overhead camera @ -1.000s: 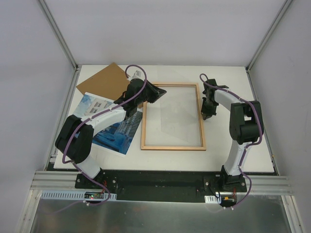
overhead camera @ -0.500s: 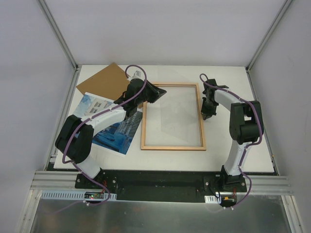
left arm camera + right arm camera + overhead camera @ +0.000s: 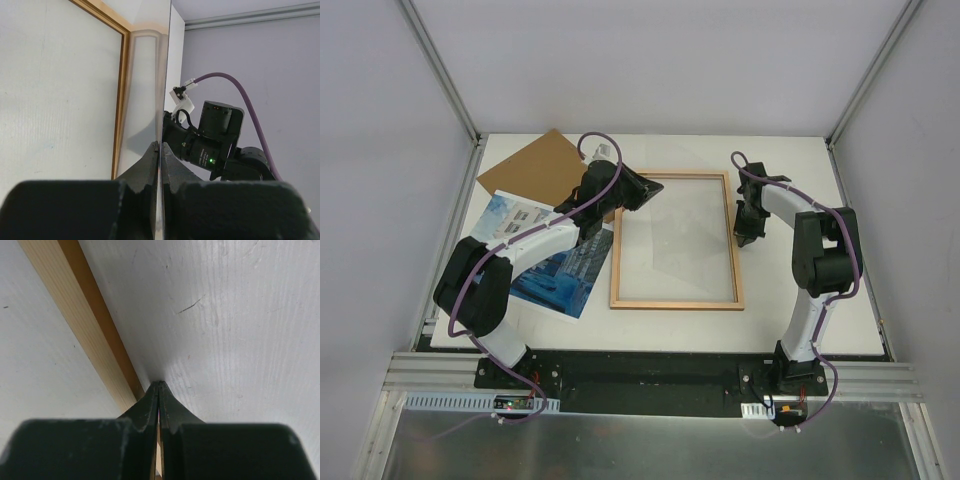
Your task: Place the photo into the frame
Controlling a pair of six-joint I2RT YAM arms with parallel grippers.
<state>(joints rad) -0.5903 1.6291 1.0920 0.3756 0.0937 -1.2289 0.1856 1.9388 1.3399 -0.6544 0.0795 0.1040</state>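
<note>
The frame (image 3: 675, 303), with a thin orange-brown border, lies flat in the middle of the table. My left gripper (image 3: 642, 190) is shut on the edge of the frame's clear pane (image 3: 670, 235) at the frame's far left corner, and that edge is tilted up. In the left wrist view the pane runs edge-on between my fingers (image 3: 161, 150), beside the frame's border (image 3: 121, 100). The photo (image 3: 560, 272), of blue-toned buildings, lies left of the frame, partly under my left arm. My right gripper (image 3: 744, 238) is shut, its tips (image 3: 159, 385) down at the frame's right border (image 3: 85, 330).
A plain brown board (image 3: 535, 165) lies at the far left, behind the photo. Grey walls and metal posts close in the table on three sides. My right arm shows in the left wrist view (image 3: 215, 140).
</note>
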